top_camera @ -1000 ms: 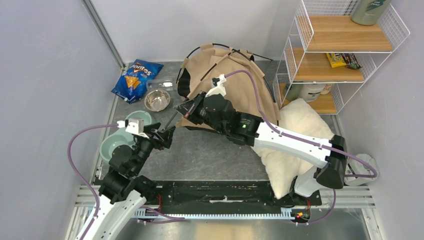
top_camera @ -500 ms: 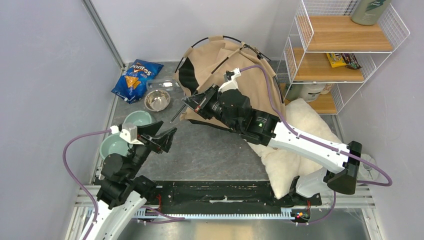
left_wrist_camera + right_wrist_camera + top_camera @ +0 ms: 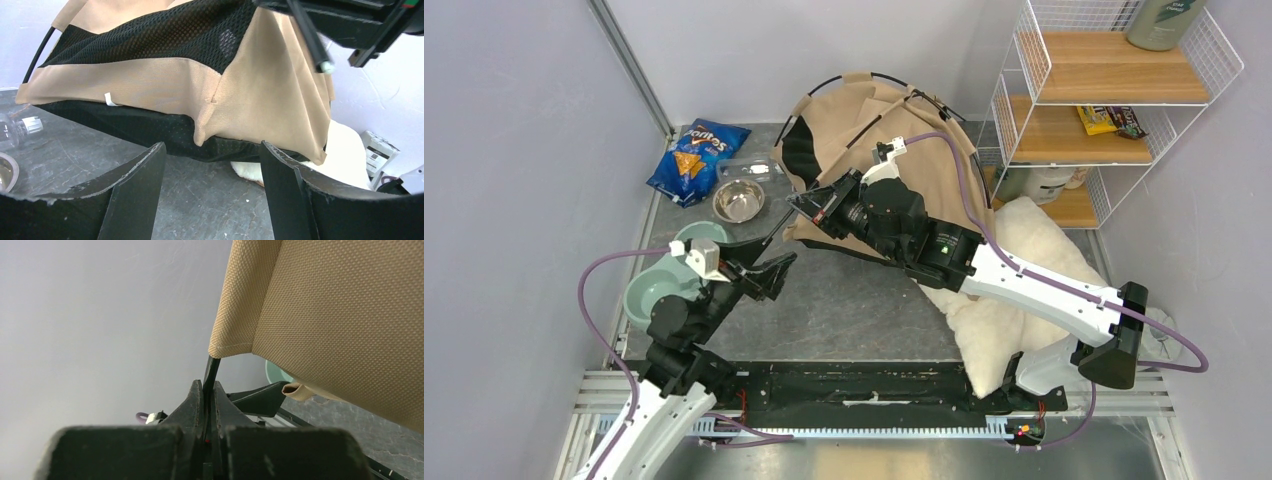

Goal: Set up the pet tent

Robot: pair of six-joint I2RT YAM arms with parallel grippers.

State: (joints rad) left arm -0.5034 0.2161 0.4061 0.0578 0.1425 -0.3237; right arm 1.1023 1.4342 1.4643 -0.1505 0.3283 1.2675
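The tan pet tent (image 3: 894, 130) stands half raised at the back of the table, with thin black poles (image 3: 869, 78) arching over it and black mesh panels. It fills the left wrist view (image 3: 165, 80) and shows in the right wrist view (image 3: 340, 315). My right gripper (image 3: 809, 205) is shut on a black pole end (image 3: 210, 371) at the tent's front left corner and holds it off the table. My left gripper (image 3: 769, 272) is open and empty, well above the grey table, just in front of the tent's lower edge. Its fingers (image 3: 135, 185) frame bare table.
A fluffy white pillow (image 3: 1014, 290) lies right of the tent under the right arm. A Doritos bag (image 3: 692, 160), a steel bowl (image 3: 738, 200) and two green bowls (image 3: 659, 290) sit at the left. A wire shelf (image 3: 1104, 100) stands at the back right.
The right gripper lifted the pole end up and back, raising the tent. The left gripper drew back, then moved forward and right toward the tent's front edge.
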